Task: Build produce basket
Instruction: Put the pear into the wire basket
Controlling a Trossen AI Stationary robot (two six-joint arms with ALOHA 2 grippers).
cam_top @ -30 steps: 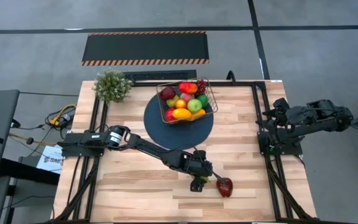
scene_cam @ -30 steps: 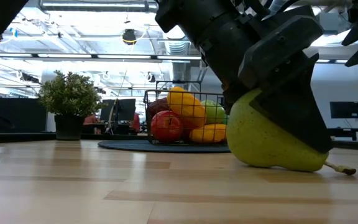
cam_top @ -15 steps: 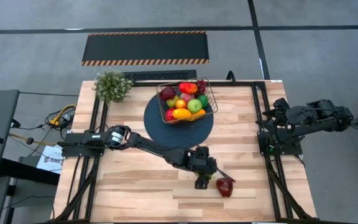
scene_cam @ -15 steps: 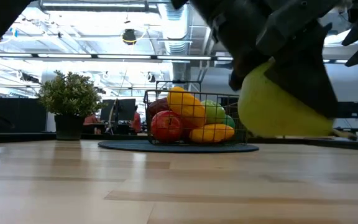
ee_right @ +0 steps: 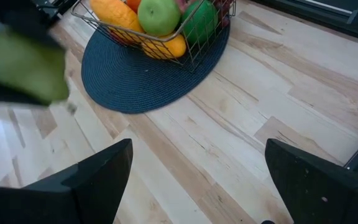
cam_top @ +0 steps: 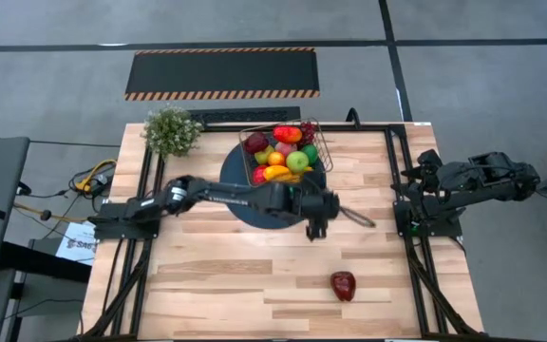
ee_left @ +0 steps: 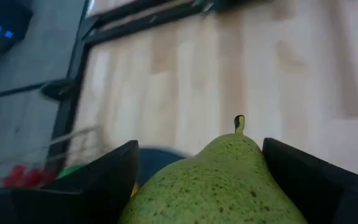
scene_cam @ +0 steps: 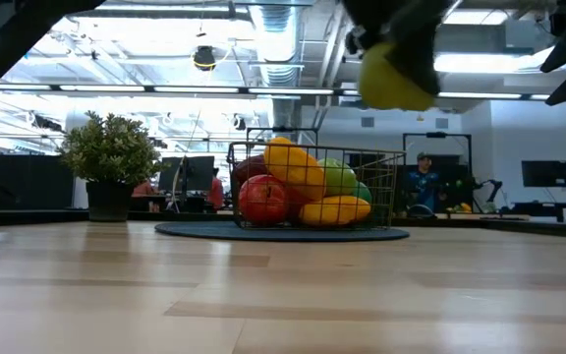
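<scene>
My left gripper is shut on a green speckled pear, high above the table by the near right side of the basket. The pear also shows in the low view. The gold wire basket stands on a dark blue round mat and holds several fruits, among them a green apple and a red one. A dark red fruit lies on the table near the front. My right gripper is open and empty at the table's right edge. My left gripper pinches the pear's wide body between its two fingers, one on each side. The pear's stem points out past the fingertips. The pear is lifted clear of the table, above the height of the basket's rim.
A leafy potted plant stands at the table's far left corner. Black frame rails run along the left and right sides. Bare wood lies in front of the mat around the dark red fruit.
My left gripper has lifted the pear off the table beside the dark red fruit and carried it up and toward the far edge, to the basket's near right side. The dark red fruit has stayed where it was.
</scene>
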